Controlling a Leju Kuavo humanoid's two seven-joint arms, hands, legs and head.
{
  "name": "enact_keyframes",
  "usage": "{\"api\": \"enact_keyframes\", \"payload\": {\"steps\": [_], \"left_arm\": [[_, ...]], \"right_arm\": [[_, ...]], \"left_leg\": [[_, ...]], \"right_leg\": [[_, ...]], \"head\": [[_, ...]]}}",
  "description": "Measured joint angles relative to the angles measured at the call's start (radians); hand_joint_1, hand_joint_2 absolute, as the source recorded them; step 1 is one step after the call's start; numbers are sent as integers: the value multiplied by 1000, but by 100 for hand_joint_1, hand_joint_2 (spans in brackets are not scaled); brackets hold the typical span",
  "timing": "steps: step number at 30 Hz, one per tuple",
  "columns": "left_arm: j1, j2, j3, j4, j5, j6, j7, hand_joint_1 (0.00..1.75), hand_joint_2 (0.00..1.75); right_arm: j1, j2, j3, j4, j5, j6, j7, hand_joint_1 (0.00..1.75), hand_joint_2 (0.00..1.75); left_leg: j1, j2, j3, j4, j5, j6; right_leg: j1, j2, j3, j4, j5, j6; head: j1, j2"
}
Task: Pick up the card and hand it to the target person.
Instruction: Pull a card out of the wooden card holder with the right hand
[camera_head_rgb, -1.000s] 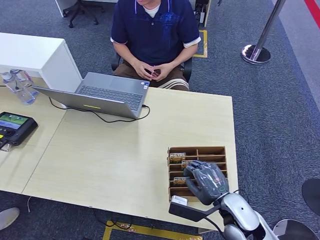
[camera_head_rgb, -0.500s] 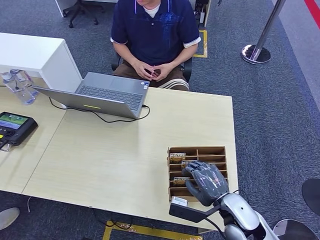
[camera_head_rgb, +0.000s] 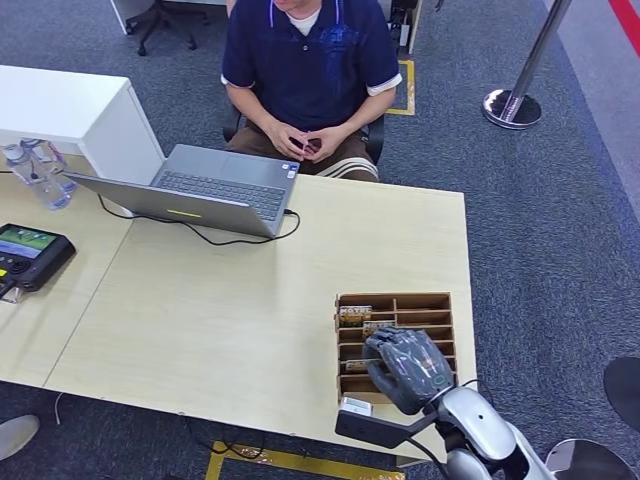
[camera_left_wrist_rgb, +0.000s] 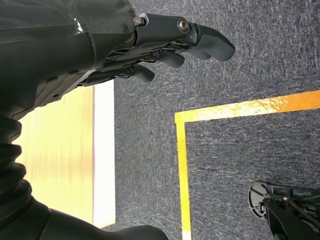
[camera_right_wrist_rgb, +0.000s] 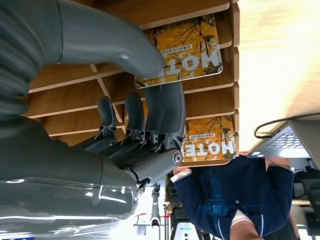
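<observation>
Over the slotted wooden card rack (camera_head_rgb: 395, 304), right hand (camera_head_rgb: 406, 368) pinching a yellow hotel card (camera_right_wrist_rgb: 180, 50); thumb could slip, dropping it.

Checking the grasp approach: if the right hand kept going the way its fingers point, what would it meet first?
Probably a card in the wooden rack: the right hand reaches down into the slots, thumb and fingers on either side of that card. Whether they already touch it is unclear.

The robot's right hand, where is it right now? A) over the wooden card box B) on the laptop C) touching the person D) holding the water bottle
A: the right hand is down over the wooden card box near the table's edge, its fingers around a yellow card in a slot.
</observation>
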Motion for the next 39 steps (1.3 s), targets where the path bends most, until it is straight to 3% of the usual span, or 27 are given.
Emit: {"api": "enact_keyframes", "payload": {"steps": [7,12,17,21,23,27,39], "left_arm": [[0,0,0,0,-1,0,1,0,175],[0,0,0,0,-1,0,1,0,175],[0,0,0,0,-2,1,1,0,175],[0,0,0,0,-5,1,-1,0,0],[0,0,0,0,-6,1,-1,0,0],[0,0,0,0,-16,0,-3,0,175],[0,2,0,0,-31,16,-6,0,175]], "right_arm": [[0,-1,8,8,-8,0,-2,118,175],[0,-2,11,12,-11,-1,-3,154,175],[1,-3,11,13,-14,-4,-3,156,175],[1,-3,11,13,-14,-5,-3,158,175],[1,-3,11,13,-14,-7,-3,160,175],[0,-3,11,13,-14,-9,-1,159,175],[-3,-3,12,13,-15,-13,2,159,175]], "left_leg": [[0,0,0,0,0,0],[0,0,0,0,0,0],[0,0,0,0,0,0],[0,0,0,0,0,0],[0,0,0,0,0,0],[0,0,0,0,0,0],[0,0,0,0,0,0]], "right_leg": [[0,0,0,0,0,0],[0,0,0,0,0,0],[0,0,0,0,0,0],[0,0,0,0,0,0],[0,0,0,0,0,0],[0,0,0,0,0,0],[0,0,0,0,0,0]], "head": [[0,0],[0,0],[0,0],[0,0],[0,0],[0,0],[0,0]]}}
